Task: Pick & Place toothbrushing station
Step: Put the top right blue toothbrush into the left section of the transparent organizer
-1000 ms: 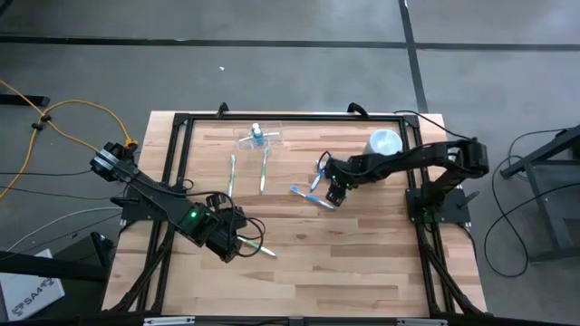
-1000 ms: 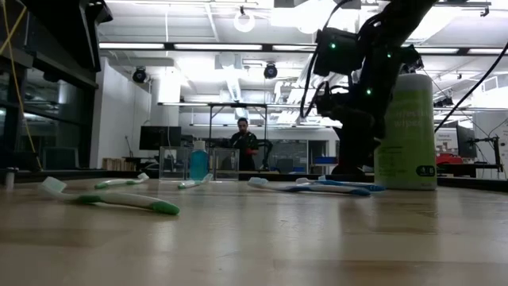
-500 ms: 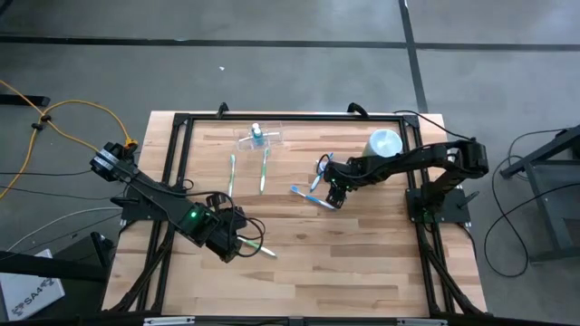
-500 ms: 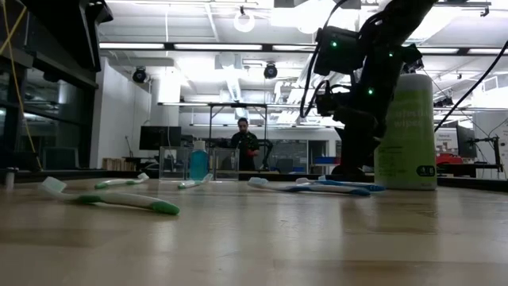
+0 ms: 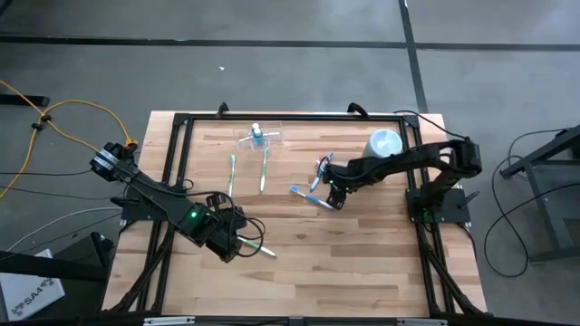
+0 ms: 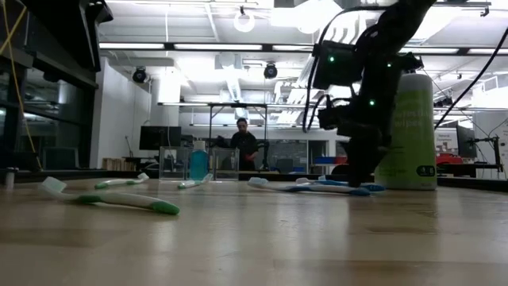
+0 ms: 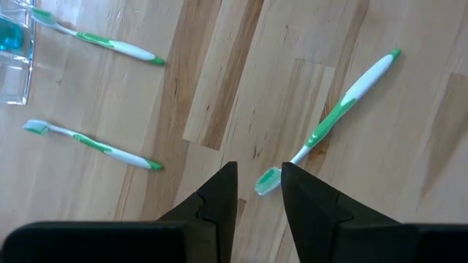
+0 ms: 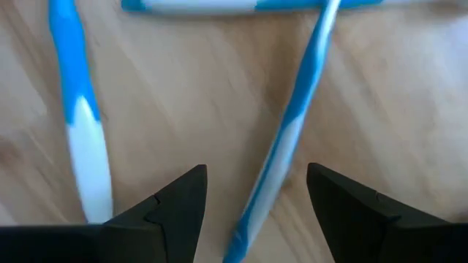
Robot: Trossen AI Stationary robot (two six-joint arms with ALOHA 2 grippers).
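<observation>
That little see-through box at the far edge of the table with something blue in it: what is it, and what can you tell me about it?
The toothbrushing station is a low, oblong holder of clear plastic, standing upright near the table's far edge, left of centre. Inside it stands a small blue object with a pale top; what that is cannot be told. Its clear walls let the room show through. Two green toothbrushes lie on the wood just in front of it, heads pointing toward it; one head lies right at its wall. Neither hand is near it.

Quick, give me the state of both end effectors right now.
Left end effector: open, holding nothing, poised at the head of a green toothbrush.
Right end effector: partly open, empty, a blue toothbrush lying between its fingers.
</observation>
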